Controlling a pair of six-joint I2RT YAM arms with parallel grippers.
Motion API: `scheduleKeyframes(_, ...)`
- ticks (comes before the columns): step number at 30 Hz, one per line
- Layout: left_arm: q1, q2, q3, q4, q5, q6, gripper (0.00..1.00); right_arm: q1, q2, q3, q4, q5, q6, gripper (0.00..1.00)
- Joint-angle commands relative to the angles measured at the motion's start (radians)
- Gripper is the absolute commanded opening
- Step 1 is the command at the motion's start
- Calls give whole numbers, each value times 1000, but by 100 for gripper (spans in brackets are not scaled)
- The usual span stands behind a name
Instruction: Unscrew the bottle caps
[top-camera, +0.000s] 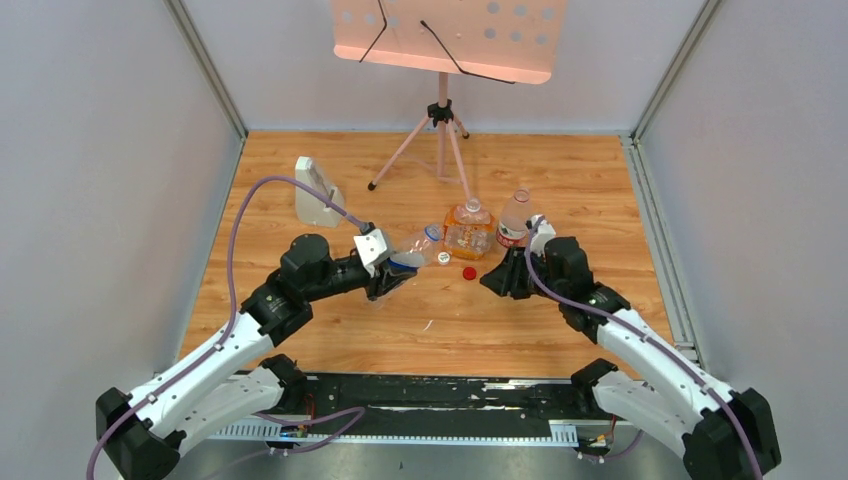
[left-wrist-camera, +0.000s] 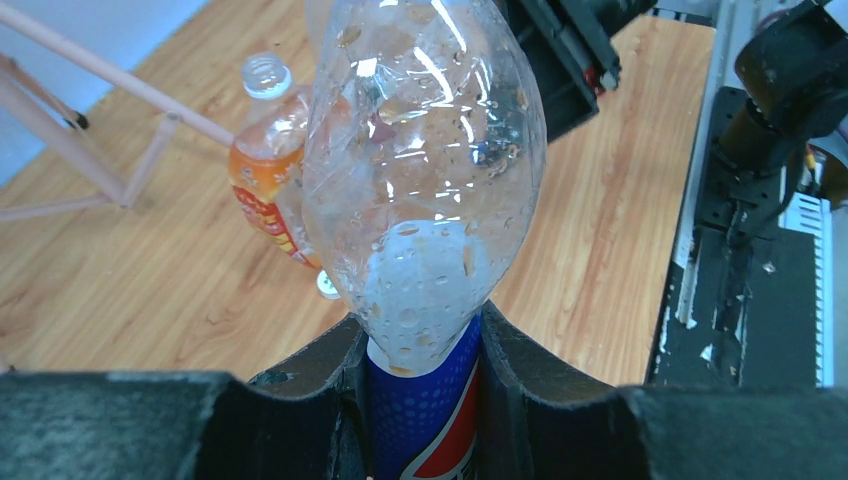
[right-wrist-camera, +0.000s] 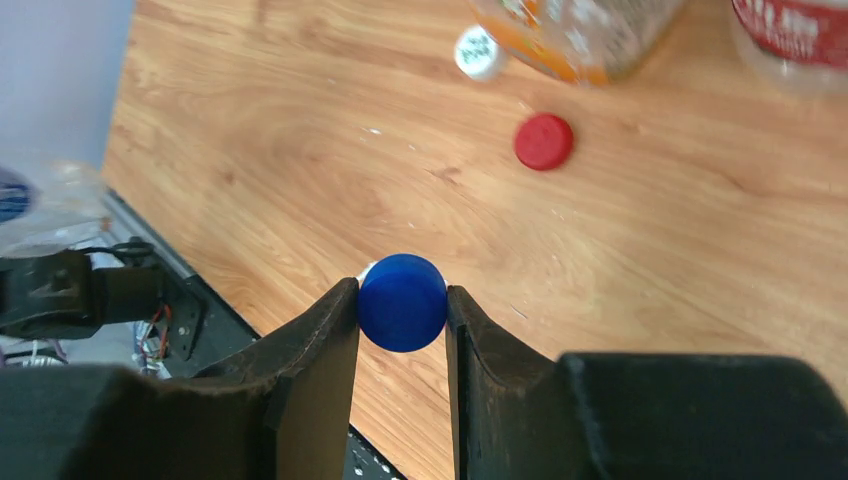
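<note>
**Blue cap off, pinched in right jaws**

Your right gripper (right-wrist-camera: 402, 300) is part-closed on the blue cap (right-wrist-camera: 402, 304), clear of its bottle. Left gripper (left-wrist-camera: 425, 365) is clamped tight on the Pepsi bottle (left-wrist-camera: 425, 180), long axis running far-right, neck toward the right arm. Farther out, red cap (right-wrist-camera: 544, 141) and white cap (right-wrist-camera: 477, 52) lie loose beside the orange bottle (top-camera: 468, 232). The red-label bottle (top-camera: 514, 222) stands open to its right.

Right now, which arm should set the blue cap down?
Right. The right gripper pinches the blue cap, with the red cap and white cap lying nearby on the table. The left gripper is clamped on the Pepsi bottle.
</note>
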Motion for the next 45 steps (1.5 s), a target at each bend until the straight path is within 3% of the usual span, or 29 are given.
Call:
scheduleKeyframes(1,2,-4,0,94,-53,-31,0,15,94,4,-2,96,87,7)
scheduleKeyframes(13,2,21,2,113,-38,-51,1,117,354,34,64,289,54,16)
scheduleKeyframes(16,2,23,-1,112,-41,-51,1,123,383,34,85,300,49,28)
scheduleKeyframes(22,2,25,-2,115,-42,-55,1,139,449,59,92,316,32,31)
scheduleKeyframes(29,2,26,-8,111,-44,-62,2,160,458,69,96,344,34,51)
scheduleKeyframes(32,2,28,-9,113,-44,-62,2,161,434,68,92,347,38,57)
scheduleKeyframes(38,2,42,-6,116,-41,-58,2,161,343,87,41,334,43,58)
scheduleKeyframes(45,2,50,-19,140,-27,-74,3,160,-7,98,78,206,35,66)
